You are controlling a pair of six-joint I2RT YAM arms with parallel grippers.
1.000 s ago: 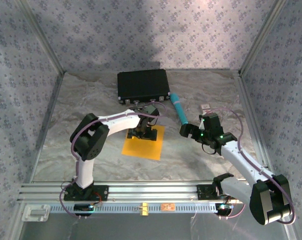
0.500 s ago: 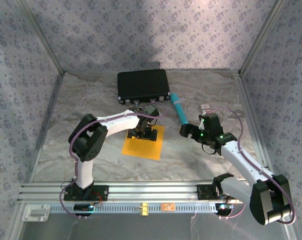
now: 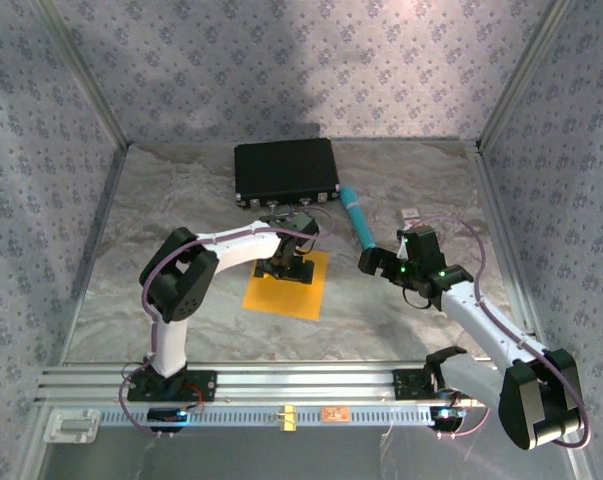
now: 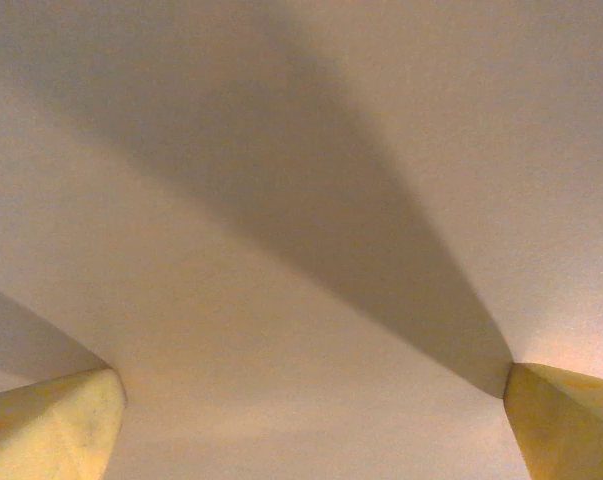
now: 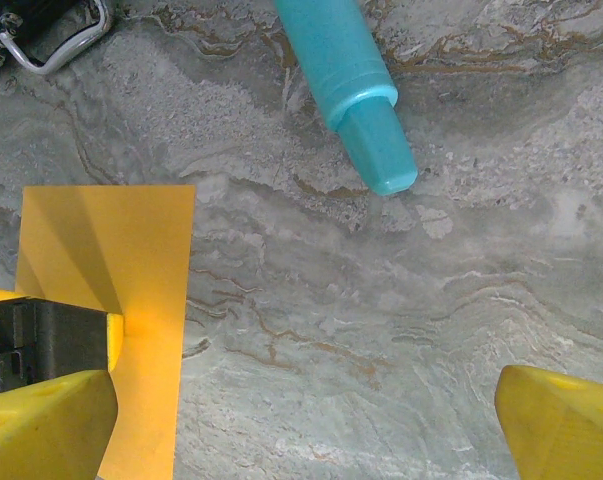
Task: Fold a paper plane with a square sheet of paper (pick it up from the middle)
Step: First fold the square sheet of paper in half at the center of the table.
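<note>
Still hardly moves: keeps left gripper [image 3: 289, 262] wide open, low over far half of the square sheet of paper [image 3: 286, 296] flat on the table [image 3: 181, 210], right gripper [image 3: 373, 263] wide open near teal tube [image 3: 357, 218]; no pinch yet.

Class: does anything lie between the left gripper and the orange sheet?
Nothing visible does. The left gripper hangs directly over the sheet, jaws open, with bare paper between them. The teal tube lies off to the right.

Robot lab booth: patterned cloth walls [image 3: 281, 70], aluminium frame rails [image 3: 281, 381]
</note>
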